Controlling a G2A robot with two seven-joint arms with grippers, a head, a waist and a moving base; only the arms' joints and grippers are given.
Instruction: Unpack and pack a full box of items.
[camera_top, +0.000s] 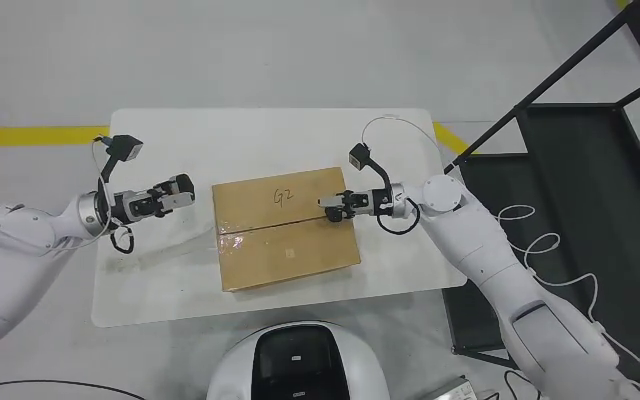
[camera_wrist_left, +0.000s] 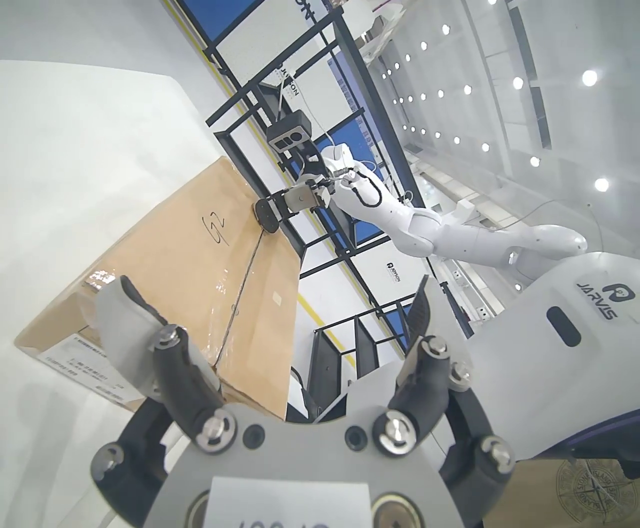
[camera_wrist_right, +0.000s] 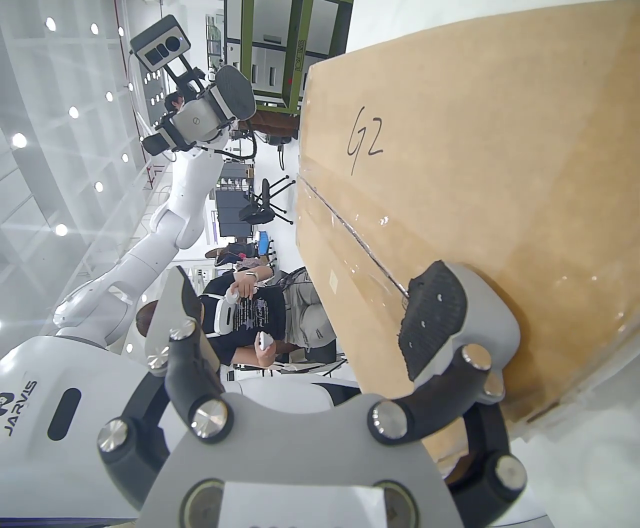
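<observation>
**Two open grippers, one sealed box: unpacking not yet begun**

One cardboard box (camera_top: 290, 250) lies flat near the middle of the white table (camera_top: 150, 290). Its top flaps are shut, and the seam (camera_top: 283, 226) where they meet is covered by clear tape (camera_wrist_left: 227, 292). No items lie out on the table, so nothing appears to have been unpacked.

The left gripper (camera_top: 188, 192) hangs just beside the box's left end, apart from the cardboard. Its fingers are spread wide and hold nothing. The right gripper (camera_top: 328, 205) sits over the box's right end at the seam line, with its jaws also spread and empty. In the right wrist view, one black finger pad (camera_wrist_right: 432, 320) lies against or just above the box top, right at the end of the seam. Whether it actually touches the box cannot be told.

By my judgement the task is at its very start. The tape has to be broken and the flaps lifted before anything can come out. The whole of the unpacking is left to do, and the repacking after it.
</observation>
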